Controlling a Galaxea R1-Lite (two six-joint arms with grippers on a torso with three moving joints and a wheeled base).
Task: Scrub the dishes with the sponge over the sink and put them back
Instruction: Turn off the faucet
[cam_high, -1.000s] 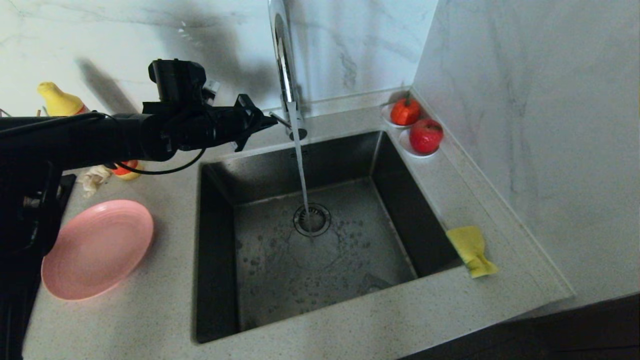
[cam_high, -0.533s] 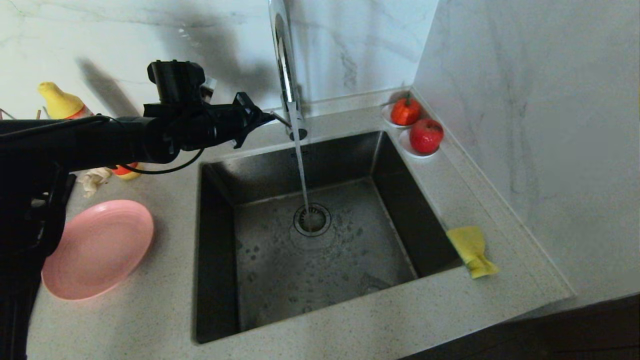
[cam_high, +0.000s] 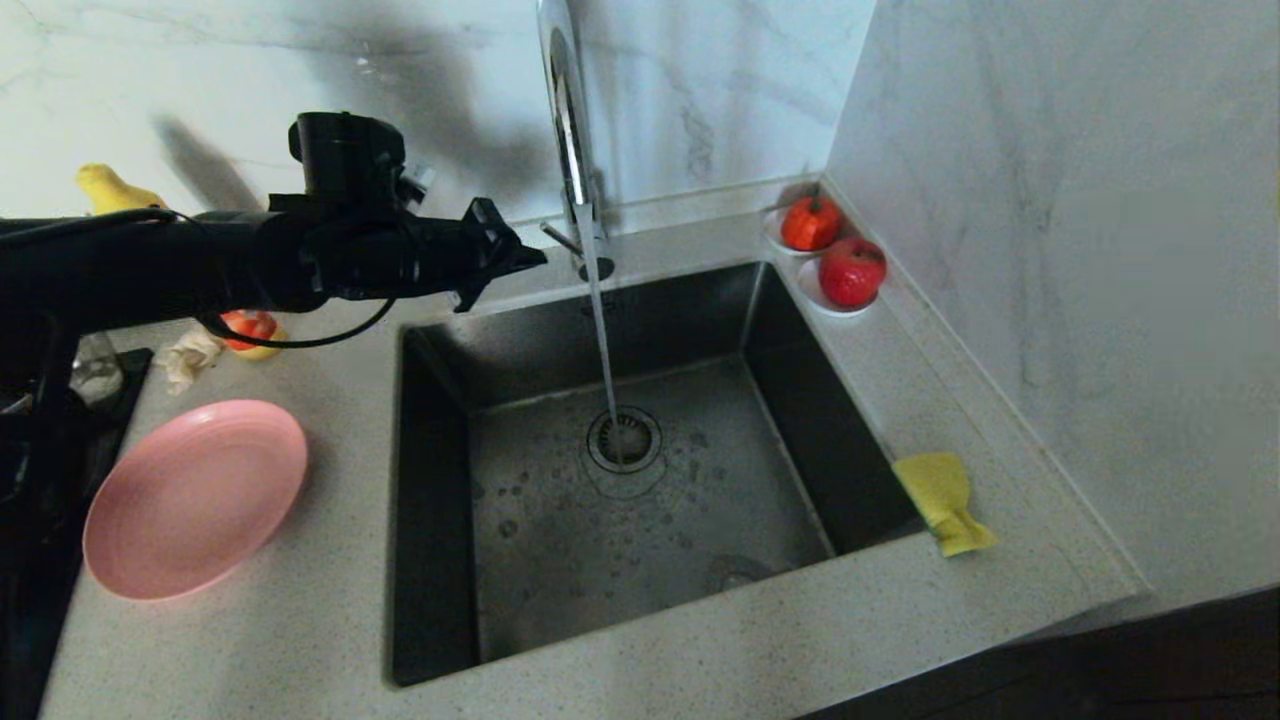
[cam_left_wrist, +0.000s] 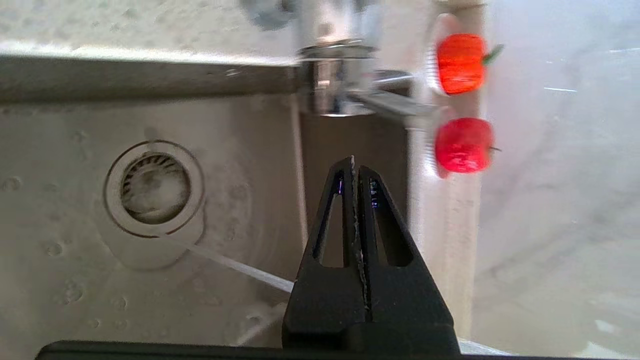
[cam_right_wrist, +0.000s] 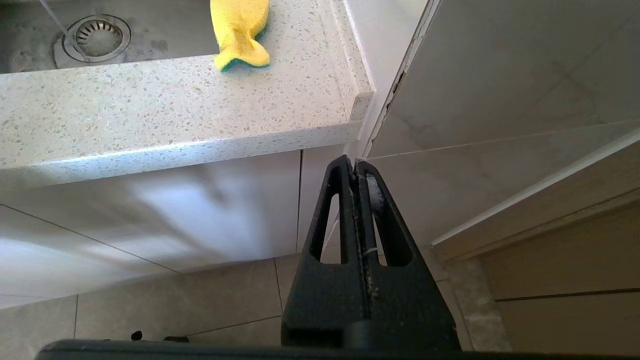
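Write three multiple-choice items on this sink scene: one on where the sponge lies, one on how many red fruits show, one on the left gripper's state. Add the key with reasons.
1. Where does the sponge lie?
A. In the sink basin
B. On the counter at the sink's right rim
C. On the pink plate

2. How many red fruits stand in the back corner?
A. One
B. Two
C. Four

3. How is the left gripper?
A. Shut, holding nothing
B. Shut on the sponge
C. Wide open

Key: 1 B, it rests on the counter beside the sink. 2 B, two red fruits show. 3 A, the left wrist view shows its fingers pressed together, empty, near the faucet.
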